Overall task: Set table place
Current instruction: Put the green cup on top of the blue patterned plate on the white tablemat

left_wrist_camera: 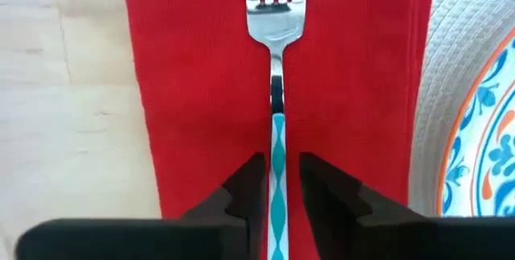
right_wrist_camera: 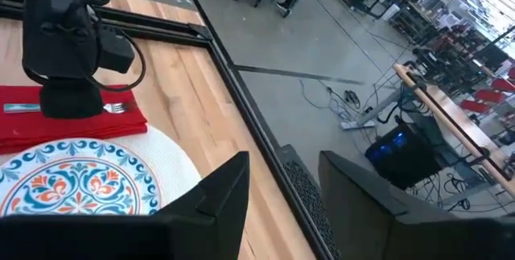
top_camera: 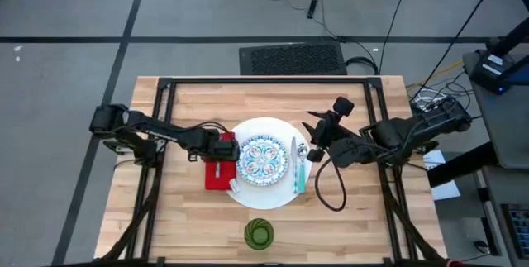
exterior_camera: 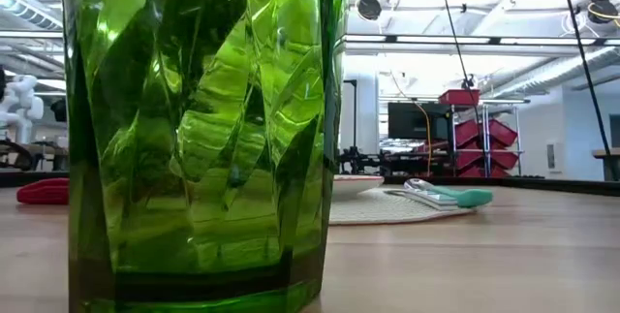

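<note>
Here the left gripper (left_wrist_camera: 278, 181) sits over the red napkin (top_camera: 216, 173), its 2 fingers open around the fork (left_wrist_camera: 276, 67) that lies along it, just beside the white plate (top_camera: 266, 129). The right gripper (right_wrist_camera: 282, 183), jaws spread and empty, hovers beside that plate near the teal-handled spoon (top_camera: 298, 168), while the green cup (exterior_camera: 199, 129) stands apart from the plate and blocks much of the low view.

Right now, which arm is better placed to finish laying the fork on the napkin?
The left. Its gripper is over the red napkin, jaws on either side of the fork handle. The right gripper is raised beside the white plate, open and empty.
</note>
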Robot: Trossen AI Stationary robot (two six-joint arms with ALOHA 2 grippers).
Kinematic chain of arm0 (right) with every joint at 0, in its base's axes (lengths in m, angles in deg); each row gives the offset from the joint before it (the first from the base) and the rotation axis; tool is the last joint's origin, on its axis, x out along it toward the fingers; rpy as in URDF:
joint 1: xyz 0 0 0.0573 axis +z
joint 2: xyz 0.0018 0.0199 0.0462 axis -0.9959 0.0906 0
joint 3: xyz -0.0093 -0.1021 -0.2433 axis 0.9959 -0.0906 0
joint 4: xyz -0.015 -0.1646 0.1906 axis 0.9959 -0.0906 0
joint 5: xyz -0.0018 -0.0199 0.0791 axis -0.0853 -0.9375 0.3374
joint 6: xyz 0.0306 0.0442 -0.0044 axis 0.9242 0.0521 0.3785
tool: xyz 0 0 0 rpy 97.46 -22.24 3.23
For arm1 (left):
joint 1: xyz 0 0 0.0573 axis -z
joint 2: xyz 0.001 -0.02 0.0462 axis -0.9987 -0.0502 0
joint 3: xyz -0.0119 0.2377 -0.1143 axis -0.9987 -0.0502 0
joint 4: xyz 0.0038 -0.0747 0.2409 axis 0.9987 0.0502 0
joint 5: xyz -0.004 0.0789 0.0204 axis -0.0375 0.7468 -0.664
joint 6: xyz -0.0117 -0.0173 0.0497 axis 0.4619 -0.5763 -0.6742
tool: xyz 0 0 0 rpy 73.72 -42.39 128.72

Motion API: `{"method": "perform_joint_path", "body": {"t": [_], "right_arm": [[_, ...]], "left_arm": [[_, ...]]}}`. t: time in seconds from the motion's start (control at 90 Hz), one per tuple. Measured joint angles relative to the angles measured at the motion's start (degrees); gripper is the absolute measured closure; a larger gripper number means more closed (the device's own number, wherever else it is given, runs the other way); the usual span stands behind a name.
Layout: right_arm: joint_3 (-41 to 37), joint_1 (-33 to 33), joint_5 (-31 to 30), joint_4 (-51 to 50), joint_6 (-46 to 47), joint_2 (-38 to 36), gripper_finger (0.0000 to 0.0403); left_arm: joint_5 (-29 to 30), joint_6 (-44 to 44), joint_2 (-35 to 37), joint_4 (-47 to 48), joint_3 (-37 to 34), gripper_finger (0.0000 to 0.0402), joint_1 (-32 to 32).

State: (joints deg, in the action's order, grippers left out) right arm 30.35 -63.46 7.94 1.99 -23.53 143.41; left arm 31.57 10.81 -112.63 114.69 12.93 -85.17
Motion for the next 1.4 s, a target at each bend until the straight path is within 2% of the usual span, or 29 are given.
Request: {"method": "perform_joint_path", "body": {"t": [0.178,0.3,0.422,0.567,0.744,1.022,1.1,1.256,1.4], "right_arm": [[0.0,0.0,0.0,-0.4,0.0,0.0,0.0266],[0.0,0.0,0.0,-0.7,0.0,0.0,0.0266],[0.0,0.0,0.0,-0.9,0.0,0.0,0.0266],[0.0,-0.1,0.0,-0.9,-0.2,0.1,0.0266],[-0.3,-1.4,0.1,-1.2,0.0,0.9,0.0266],[-3.6,-3.0,0.4,1.5,0.2,2.6,0.0266],[-3.6,-3.1,2.5,2.3,0.6,3.1,0.0266],[-3.6,-3.8,11.9,11.0,1.5,3.1,0.0266],[-3.0,-6.1,22.6,21.6,8.6,3.0,0.0266]], "left_arm": [[-0.2,0.0,1.3,5.0,1.4,0.0319,0.0],[0.7,1.5,4.3,17.9,4.1,0.0319,-0.1],[1.6,1.5,8.9,27.5,6.6,0.0319,-0.1],[1.9,1.4,15.9,32.7,10.1,0.0319,-0.1],[8.2,-3.7,24.0,37.1,14.4,0.0319,-0.1],[8.9,-14.8,32.4,35.6,17.4,0.0319,-0.1],[8.1,-19.1,33.2,33.6,17.4,0.0319,-0.1],[7.2,-32.0,33.6,26.0,17.4,0.0319,0.5],[1.7,-44.9,33.6,17.7,17.4,0.0319,3.0]]}}
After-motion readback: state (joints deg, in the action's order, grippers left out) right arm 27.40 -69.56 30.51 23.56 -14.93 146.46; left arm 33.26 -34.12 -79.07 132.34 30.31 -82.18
